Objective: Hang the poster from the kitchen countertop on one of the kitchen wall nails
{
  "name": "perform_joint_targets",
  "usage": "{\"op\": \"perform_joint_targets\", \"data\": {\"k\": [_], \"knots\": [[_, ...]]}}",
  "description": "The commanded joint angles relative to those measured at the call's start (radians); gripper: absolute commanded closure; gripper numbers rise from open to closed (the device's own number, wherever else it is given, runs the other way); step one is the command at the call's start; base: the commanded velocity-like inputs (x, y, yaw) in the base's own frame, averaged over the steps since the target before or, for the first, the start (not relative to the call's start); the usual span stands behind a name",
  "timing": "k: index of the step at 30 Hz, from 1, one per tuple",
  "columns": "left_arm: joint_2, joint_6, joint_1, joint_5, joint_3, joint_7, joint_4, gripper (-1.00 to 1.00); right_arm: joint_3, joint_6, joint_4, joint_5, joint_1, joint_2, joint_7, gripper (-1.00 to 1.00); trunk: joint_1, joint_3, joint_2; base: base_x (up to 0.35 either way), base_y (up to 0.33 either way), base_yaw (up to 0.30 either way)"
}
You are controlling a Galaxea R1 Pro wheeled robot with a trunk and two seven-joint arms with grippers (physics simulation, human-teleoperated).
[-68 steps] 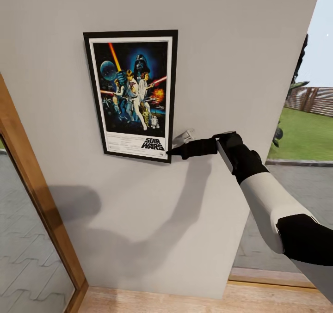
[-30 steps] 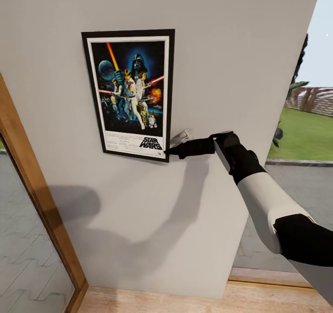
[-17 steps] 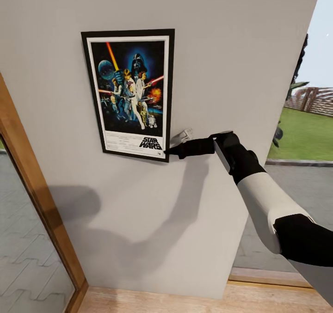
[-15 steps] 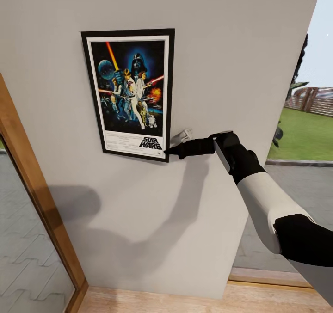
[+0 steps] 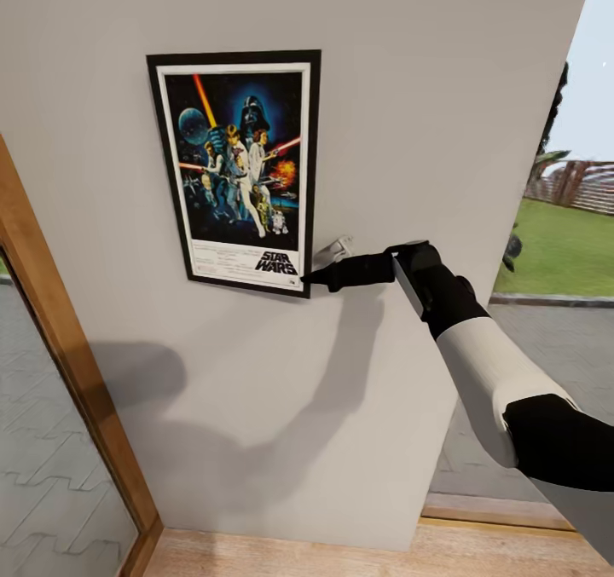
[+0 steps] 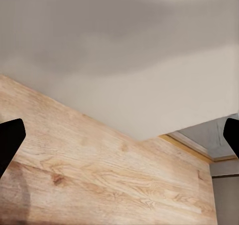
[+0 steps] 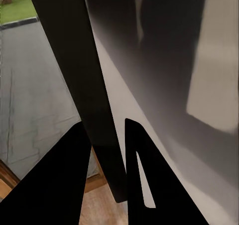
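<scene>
The Star Wars poster [image 5: 239, 168] stands upright and flat against the grey wall [image 5: 409, 91], slightly tilted. My right gripper [image 5: 309, 279] is shut on its lower right corner, one black finger in front and a pale finger behind the frame. In the right wrist view the poster's black frame edge [image 7: 84, 85] runs between my two dark fingers [image 7: 59, 185]. My left gripper [image 6: 119, 137] is open with nothing in it, pointing at the wooden floor [image 6: 99, 175] and the foot of the wall. The kitchen countertop is out of view, and I cannot make out any nail.
A wooden door frame [image 5: 60, 347] with glass runs down the left. At the right a tall window [image 5: 563, 245] looks onto lawn, a fence and paving. Wooden floor [image 5: 298, 556] lies at the wall's foot.
The poster has shifted slightly up and to the left along the wall, still held by my right gripper at its lower right corner.
</scene>
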Motion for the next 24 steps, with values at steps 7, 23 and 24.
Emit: {"op": "perform_joint_targets", "data": {"k": [7, 23, 24], "knots": [[0.000, -0.005, 0.000, -0.008, 0.008, -0.003, 0.001, -1.00, -0.001, 0.008, 0.000, 0.000, -0.003, 0.007, 0.003, 1.00, 0.000, -0.001, -0.001, 0.000, 0.000, 0.000], [0.000, -0.005, 0.000, -0.008, 0.008, -0.003, 0.001, -1.00, -0.002, 0.008, -0.001, 0.001, -0.003, 0.009, 0.003, 1.00, 0.000, -0.001, -0.001, 0.000, 0.000, 0.000], [0.000, -0.005, 0.000, -0.008, 0.008, -0.003, 0.001, -1.00, -0.002, 0.008, -0.001, 0.001, -0.003, 0.009, 0.003, 1.00, 0.000, -0.001, -0.001, 0.000, 0.000, 0.000]]}}
